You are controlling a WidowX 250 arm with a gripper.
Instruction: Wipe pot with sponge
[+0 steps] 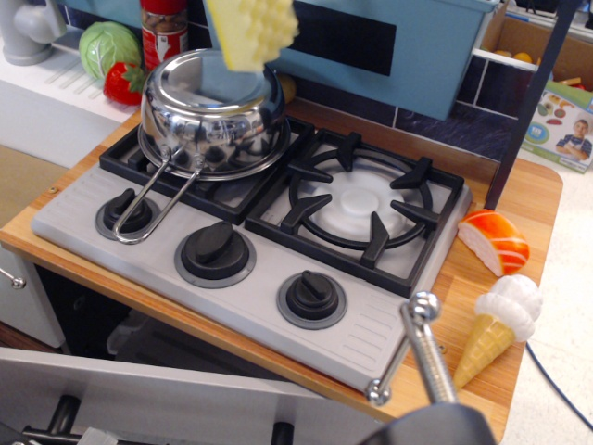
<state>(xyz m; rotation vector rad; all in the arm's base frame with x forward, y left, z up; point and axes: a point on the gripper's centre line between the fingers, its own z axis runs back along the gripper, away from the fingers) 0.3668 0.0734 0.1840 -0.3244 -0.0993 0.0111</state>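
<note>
**Sponge hanging above the upturned pot**

I cannot see my gripper at all; it sits above the top edge of the view, so I cannot say how its jaws stand. All I get is the lower end of the sponge (250, 32), pale yellow with ridged sides, hanging down from the top of the picture. It appears over the far part of the pot (211, 113); I cannot tell whether it touches the steel.

The pot sits upside down on the left burner grate of the toy stove (250, 222), flat base up, its wire loop handle (153, 209) reaching toward me over the leftmost knob (127, 214). The right burner grate (363, 204) stands bare beside it.

Behind the pot I see a cabbage (108, 46), a strawberry (123, 83) and a red canister (164, 32). To the right of the stove, on the wooden counter (533, 199), lie an orange-and-white salmon piece (495, 241) and an ice cream cone (498, 326).
</note>
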